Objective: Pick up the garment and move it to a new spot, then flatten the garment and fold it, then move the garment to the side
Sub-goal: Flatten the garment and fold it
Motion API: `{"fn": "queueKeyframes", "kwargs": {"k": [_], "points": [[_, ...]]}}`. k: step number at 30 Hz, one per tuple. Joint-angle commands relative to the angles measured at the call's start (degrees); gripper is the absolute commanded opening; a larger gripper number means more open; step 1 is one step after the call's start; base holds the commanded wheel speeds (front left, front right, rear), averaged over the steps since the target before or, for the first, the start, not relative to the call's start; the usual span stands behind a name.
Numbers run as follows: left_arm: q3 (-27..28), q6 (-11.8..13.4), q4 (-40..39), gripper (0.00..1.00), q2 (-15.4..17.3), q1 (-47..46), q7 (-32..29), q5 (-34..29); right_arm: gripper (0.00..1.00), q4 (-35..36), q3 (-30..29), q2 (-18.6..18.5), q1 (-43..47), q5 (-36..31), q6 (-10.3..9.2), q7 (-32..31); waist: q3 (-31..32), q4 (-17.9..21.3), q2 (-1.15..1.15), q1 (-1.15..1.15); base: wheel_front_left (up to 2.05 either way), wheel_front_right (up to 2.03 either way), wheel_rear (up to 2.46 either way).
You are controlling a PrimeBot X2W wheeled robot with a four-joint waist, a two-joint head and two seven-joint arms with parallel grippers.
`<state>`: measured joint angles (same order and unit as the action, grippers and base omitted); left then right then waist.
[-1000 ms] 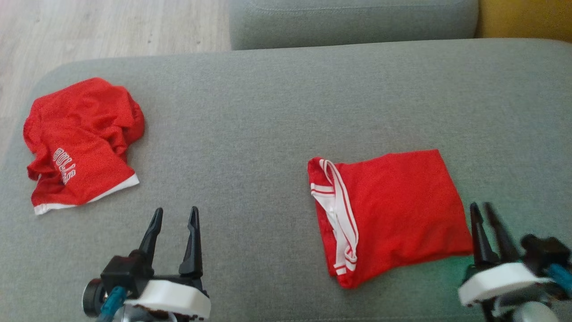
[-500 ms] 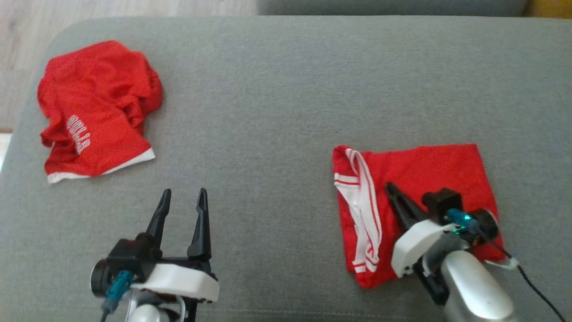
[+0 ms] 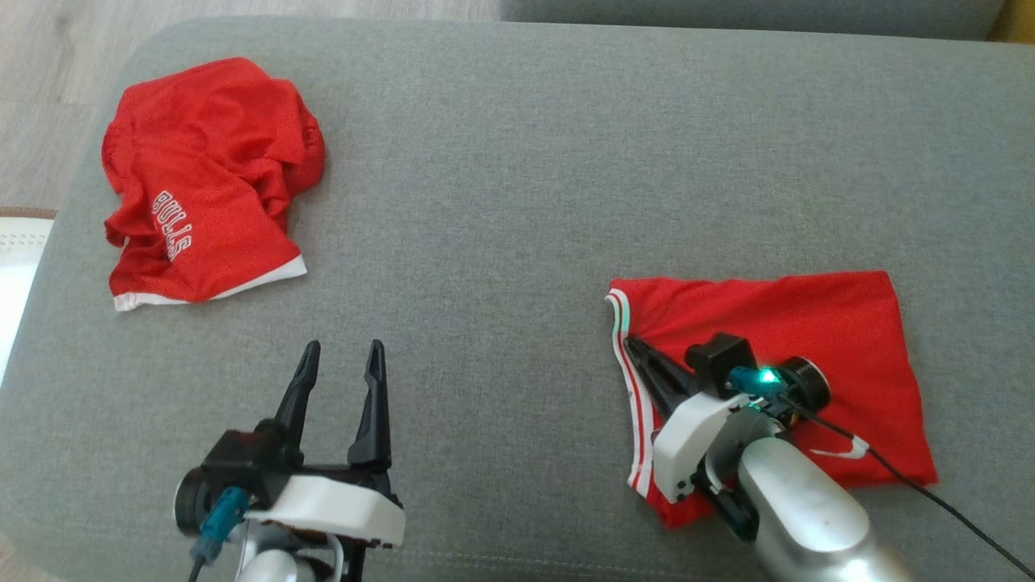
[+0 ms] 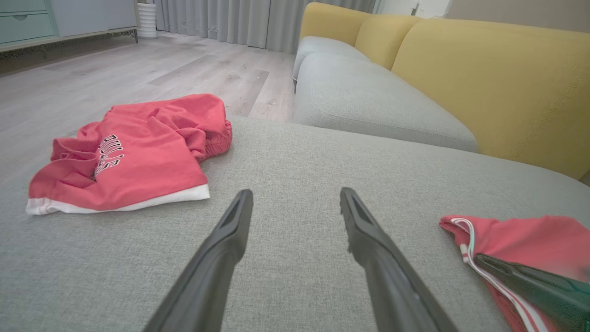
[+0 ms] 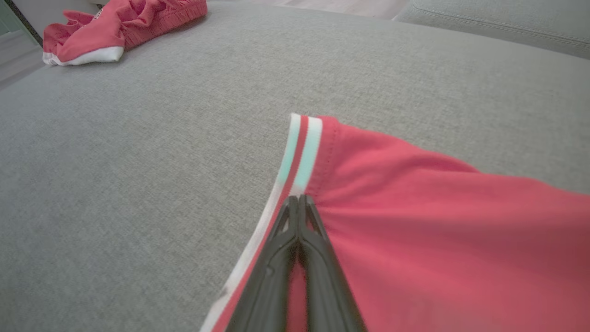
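A folded red garment [image 3: 825, 339] with a white-striped left edge lies on the right of the grey cushion [image 3: 501, 202]. My right gripper [image 3: 633, 343] reaches across it from the lower right. Its fingers are shut on the striped edge [image 5: 295, 157], and creases spread out from the tips [image 5: 298, 199]. The same garment [image 4: 530, 240] and right finger [image 4: 530, 283] show at the lower right of the left wrist view. My left gripper [image 3: 344, 352] hovers open and holds nothing over bare cushion at the lower left [image 4: 295, 193].
A second red garment [image 3: 202, 178] printed "BULLS" lies crumpled at the cushion's far left corner [image 4: 138, 152]. Wooden floor [image 3: 48, 48] and a white mat [image 3: 16, 267] lie past the left edge. A yellow backrest [image 4: 484, 69] and another grey cushion [image 4: 368, 101] stand beyond.
The head camera has shifted. My right gripper came from the garment's right side across it to the striped left edge and shut there; the loose striped flap is now pulled flat. The left gripper kept still.
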<state>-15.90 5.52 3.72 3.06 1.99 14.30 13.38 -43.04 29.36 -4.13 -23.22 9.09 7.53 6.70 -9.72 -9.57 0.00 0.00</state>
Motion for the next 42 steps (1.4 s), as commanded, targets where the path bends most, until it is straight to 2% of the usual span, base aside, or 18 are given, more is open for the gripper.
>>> {"fn": "queueKeyframes", "kwargs": {"k": [1, 6, 10, 14, 20, 21, 22, 23, 25, 32, 42], "points": [[1.65, 0.16, -1.72, 1.00, -0.18, -2.12, 0.70, 0.64, 0.00, 1.11, 1.68, 1.21, -1.43, 0.85, -0.04, 0.02, 0.10, -0.04, 0.00, 0.00, 0.00, 0.00, 0.00], [1.83, 0.34, -1.70, 1.00, -0.18, -2.03, 0.70, 0.99, 0.00, 1.37, 4.55, 1.23, -1.12, 3.22, -0.04, 0.01, 0.77, 0.38, 0.00, 0.00, 0.00, 0.00, 0.00], [2.15, 0.39, -1.63, 1.00, -0.18, -1.41, 0.70, 1.09, 0.00, 2.52, 3.63, 1.24, -0.42, 4.37, -0.04, 3.05, 1.93, 1.41, 0.00, 0.00, 0.00, 0.00, 0.00], [2.72, -0.01, -1.58, 1.00, -0.18, -0.60, 0.70, 0.81, 0.00, 4.19, -1.43, 0.97, 0.85, 3.39, -0.04, 5.67, 3.40, 3.10, 0.00, 0.00, 0.00, 0.00, 0.00], [4.03, -1.20, -0.90, 1.00, -0.18, 0.70, 0.70, -0.78, 0.00, 9.72, -11.98, -2.36, 5.15, -0.46, -0.04, 7.40, 5.53, 5.99, 0.00, 0.00, 0.00, 0.00, 0.00], [4.27, -1.49, -0.55, 1.00, -0.18, 0.96, 0.70, -1.22, 0.13, 10.68, -13.79, -2.91, 6.15, -0.98, -0.04, 7.49, 5.94, 6.41, 0.00, 0.00, 0.00, 0.00, 0.00], [4.48, -1.79, -0.11, 1.00, -0.18, 1.23, 0.70, -1.68, 0.31, 11.64, -15.61, -3.41, 7.17, -1.42, -0.04, 7.57, 6.37, 6.77, 0.00, 0.00, 0.00, 0.00, 0.00], [4.48, -1.79, -0.11, 1.00, -0.18, 1.23, 0.70, -1.68, 0.31, 11.64, -15.61, -3.41, 7.17, -1.42, -0.04, 7.57, 6.37, 6.77, 0.00, 0.00, 0.00, 0.00, 0.00], [5.00, -2.21, 0.68, 1.00, -0.18, 1.77, 0.70, -2.37, 1.00, 13.82, -19.27, -4.36, 9.26, -2.35, -0.04, 7.78, 7.21, 7.39, 0.00, 0.00, 0.00, 0.00, 0.00], [7.79, -2.97, 3.10, 1.00, -0.18, 4.73, 0.70, -4.06, 1.00, 19.49, -27.90, -5.55, 17.21, -2.85, -0.04, 8.20, 10.32, 8.66, 0.00, 0.00, 0.00, 0.00, 0.00], [10.47, -3.65, 2.79, 1.00, -0.18, 8.37, 0.70, -4.62, 1.00, 24.62, -28.87, -5.50, 24.66, -0.34, -0.04, 8.29, 12.16, 7.25, 0.00, 0.00, 0.00, 0.00, 0.00]]}}
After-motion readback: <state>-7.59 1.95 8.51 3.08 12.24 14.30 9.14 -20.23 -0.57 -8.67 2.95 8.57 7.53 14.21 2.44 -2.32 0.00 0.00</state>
